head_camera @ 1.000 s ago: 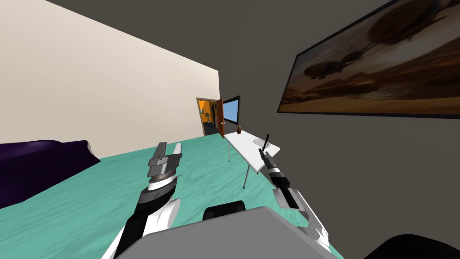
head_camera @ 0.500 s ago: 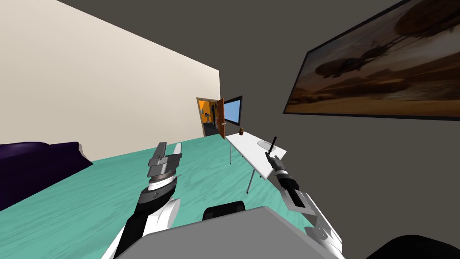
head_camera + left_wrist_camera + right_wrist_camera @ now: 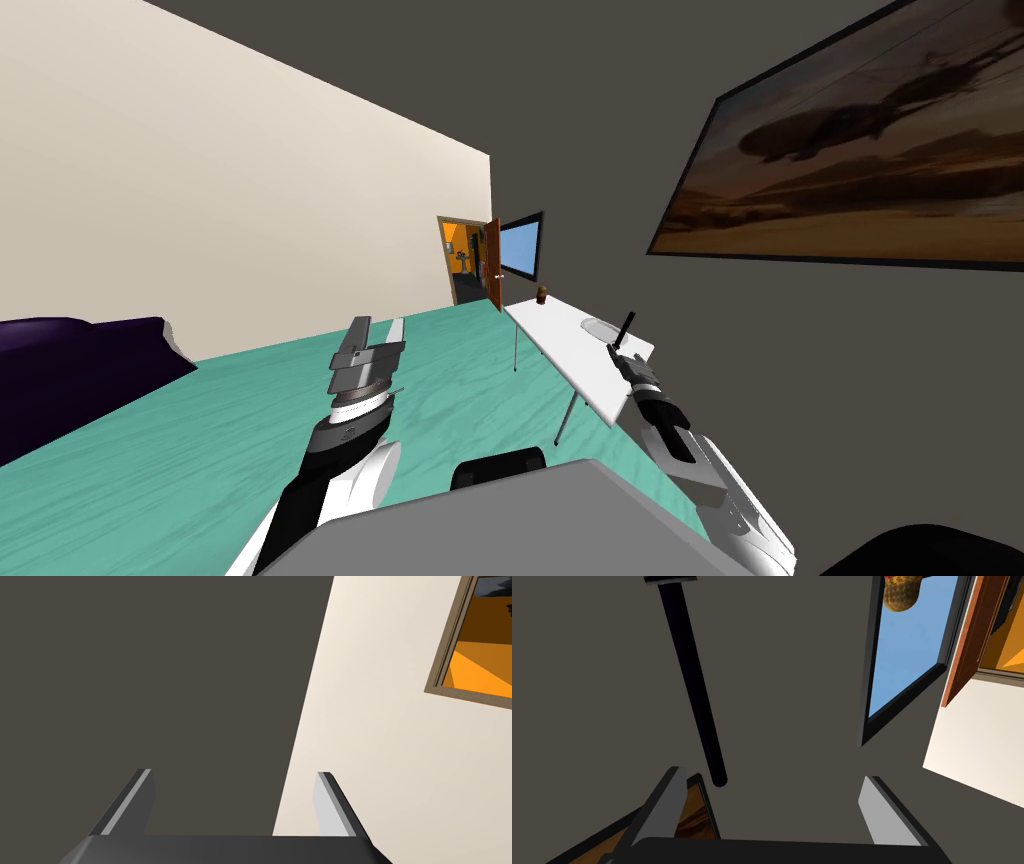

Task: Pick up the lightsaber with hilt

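Beyond spread right fingers (image 3: 662,811), black lightsaber (image 3: 694,683)

1. lightsaber (image 3: 692,676): the blade shows whole in the right wrist view, but the hilt (image 3: 669,578) is cut to a sliver.
2. The blade tip is near the right gripper (image 3: 772,780); can't tell if it's between the fingers or beyond.
3. On the table (image 3: 560,335), the lightsaber's lower end is hidden behind the gripper; contact unreadable.
4. Grey oval patch (image 3: 598,326) on the table, beside the lightsaber: too small to identify.
5. Small brown thing (image 3: 542,293) at the table's far end: same.
6. The table's near end is hidden behind the right arm (image 3: 690,450).
7. Wall picture (image 3: 860,150) above the table: cut by the edge.
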